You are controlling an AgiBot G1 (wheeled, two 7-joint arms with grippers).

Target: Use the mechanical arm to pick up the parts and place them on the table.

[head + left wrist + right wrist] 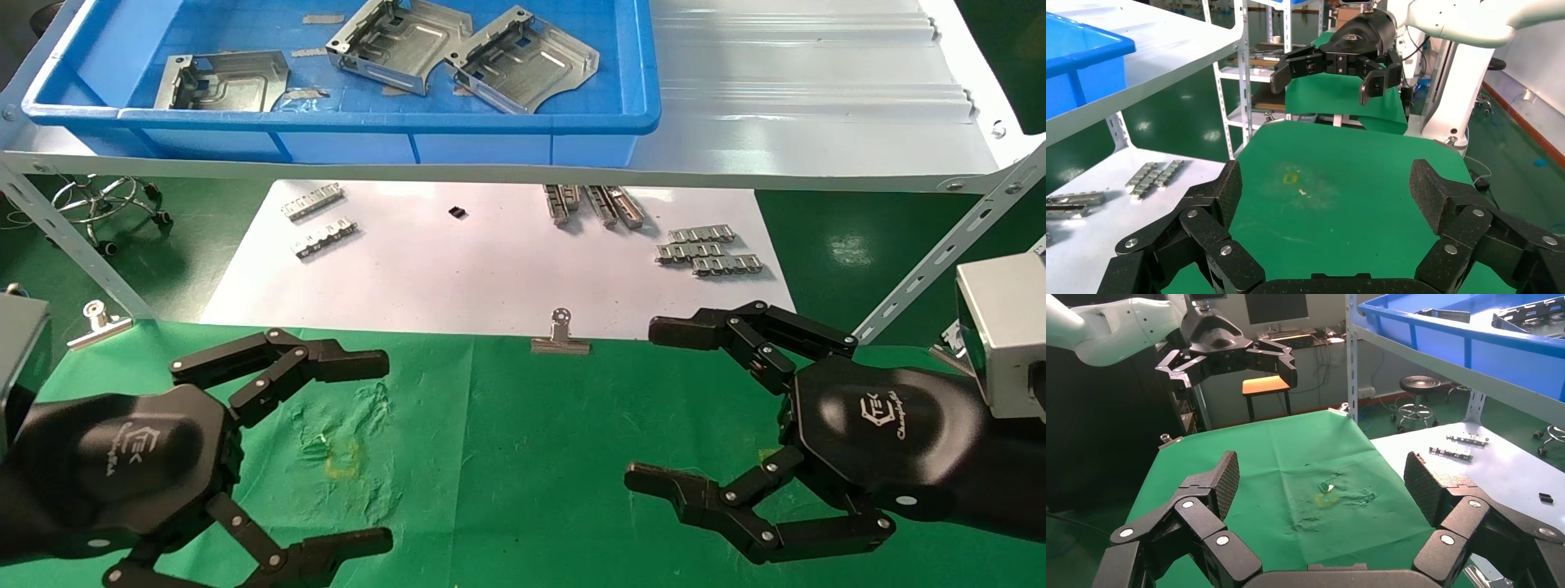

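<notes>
The green-clothed bench (pixel 523 457) spreads bare beneath both arms. Above it, on the metal shelf (pixel 817 98), a blue bin (pixel 343 122) holds three stamped plates (pixel 523 59). The left pincer (pixel 380 449) and right pincer (pixel 641 404) hover over the cloth, both spread wide and empty.

parts (pixel 221 82): 3 | toothed strips (pixel 709 250): about 9 | binder clips (pixel 560 335): at least 3 | blue bin (pixel 343 122): 1 | tools (pixel 384 449): 2
</notes>
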